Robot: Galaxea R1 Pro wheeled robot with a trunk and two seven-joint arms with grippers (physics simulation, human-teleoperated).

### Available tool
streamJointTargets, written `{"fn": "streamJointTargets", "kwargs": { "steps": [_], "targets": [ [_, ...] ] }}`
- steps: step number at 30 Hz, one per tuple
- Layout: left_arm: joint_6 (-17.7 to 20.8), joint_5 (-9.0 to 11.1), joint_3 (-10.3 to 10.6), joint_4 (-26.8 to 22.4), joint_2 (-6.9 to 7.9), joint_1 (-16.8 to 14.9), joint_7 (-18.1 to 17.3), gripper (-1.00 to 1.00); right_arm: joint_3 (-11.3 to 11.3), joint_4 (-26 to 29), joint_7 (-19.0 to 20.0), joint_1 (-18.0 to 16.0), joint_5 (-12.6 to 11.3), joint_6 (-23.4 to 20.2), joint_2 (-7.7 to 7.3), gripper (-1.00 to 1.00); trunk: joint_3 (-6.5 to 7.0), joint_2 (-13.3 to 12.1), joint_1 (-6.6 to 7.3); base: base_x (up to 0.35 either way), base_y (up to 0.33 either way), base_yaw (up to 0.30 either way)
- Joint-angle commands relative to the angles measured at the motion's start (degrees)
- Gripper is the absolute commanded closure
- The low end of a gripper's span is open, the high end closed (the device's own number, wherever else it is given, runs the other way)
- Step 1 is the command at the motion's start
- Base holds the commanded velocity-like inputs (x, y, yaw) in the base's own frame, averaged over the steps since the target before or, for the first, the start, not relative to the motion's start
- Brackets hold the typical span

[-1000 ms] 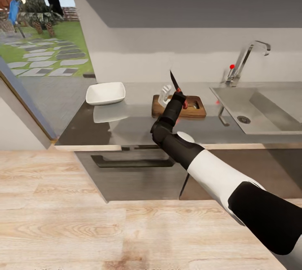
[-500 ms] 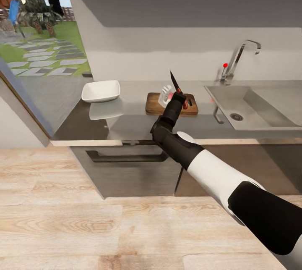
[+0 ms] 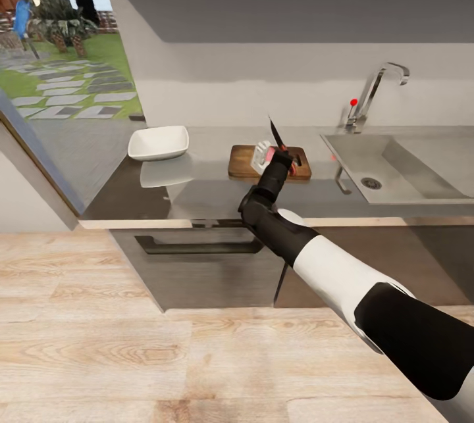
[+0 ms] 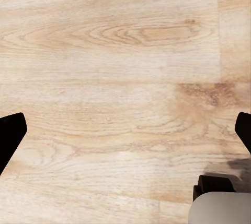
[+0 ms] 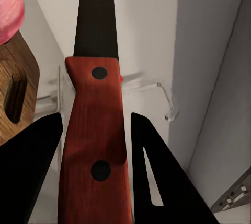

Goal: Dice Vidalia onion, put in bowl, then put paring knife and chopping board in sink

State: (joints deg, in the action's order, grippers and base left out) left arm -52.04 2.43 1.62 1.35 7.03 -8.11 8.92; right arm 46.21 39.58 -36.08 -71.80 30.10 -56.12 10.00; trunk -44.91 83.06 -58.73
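Right tool is clenching the paring knife by its red handle, blade raised over the chopping board on the worktop, where the pinkish Vidalia onion is sitting; the dicing step is pending, calling for a downward cut. Left tool is hanging released over the floor.

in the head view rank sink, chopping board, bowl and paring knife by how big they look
1. sink, largest though cut off at the picture's edge
2. chopping board, partly hidden by the right tool
3. bowl, close to the board, so unsure
4. paring knife, smallest
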Motion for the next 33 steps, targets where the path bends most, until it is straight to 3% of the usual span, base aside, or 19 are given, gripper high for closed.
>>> {"fn": "streamJointTargets", "kwargs": {
  "steps": [1,33],
  "targets": [
    [-0.26,0.22,0.20,0.14,0.00,-0.06,0.05,-1.00,0.19,-0.18,-0.40,-0.07,-0.30,-0.17,0.00,1.00,-0.04,0.02,0.00,0.000,0.000,0.000],
    [-0.29,0.20,0.22,0.14,0.00,-0.06,0.05,-1.00,0.19,-0.47,-1.15,-0.03,-0.30,0.02,0.00,1.00,-0.04,0.02,0.00,0.000,0.000,0.000]
  ]
}}
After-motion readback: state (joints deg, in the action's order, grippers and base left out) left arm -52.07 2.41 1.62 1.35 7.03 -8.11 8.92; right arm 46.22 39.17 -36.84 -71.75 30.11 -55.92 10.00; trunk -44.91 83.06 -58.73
